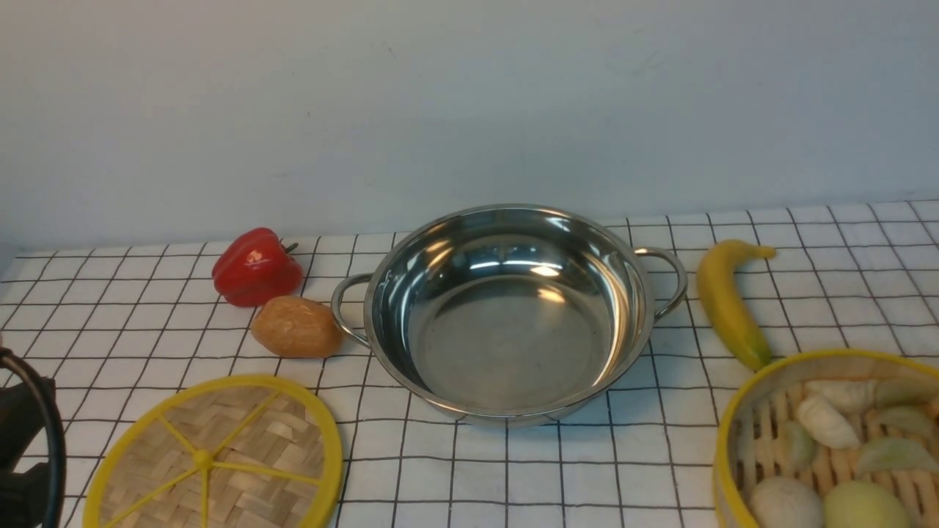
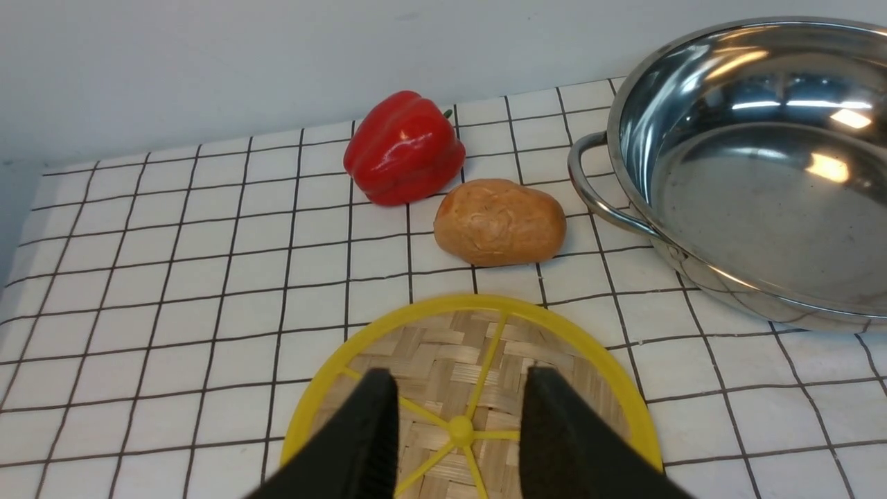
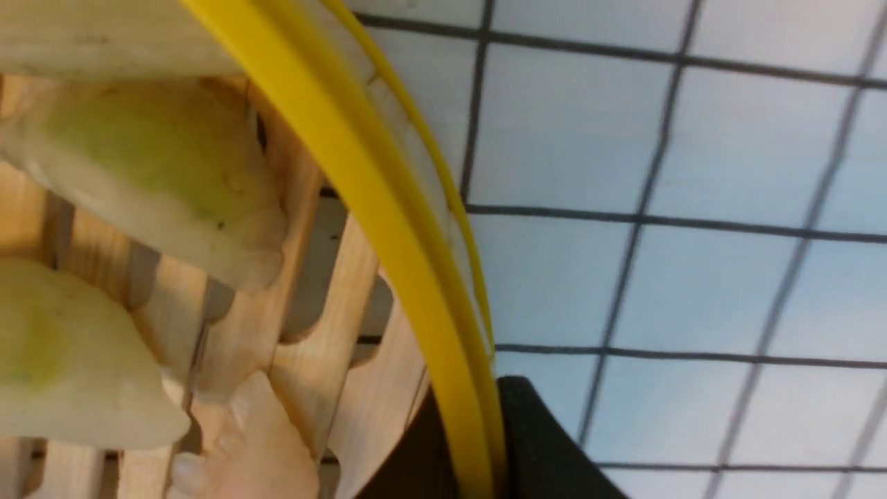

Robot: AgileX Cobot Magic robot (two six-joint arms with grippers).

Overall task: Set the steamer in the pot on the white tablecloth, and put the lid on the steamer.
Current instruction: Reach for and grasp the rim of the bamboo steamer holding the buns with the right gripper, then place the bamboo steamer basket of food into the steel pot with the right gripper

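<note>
Front view: pot [image 1: 506, 345] is sitting centrally on cloth [image 1: 147, 323]; lid [image 1: 220, 455] is lying front-left of it, steamer [image 1: 720, 462] front-right, both apart from it

Left wrist view: left gripper [image 2: 461, 378] is hovering, pointed toward lid, fingers spread

Right wrist view: right gripper [image 3: 475, 416] is pinching steamer's yellow rim
</note>
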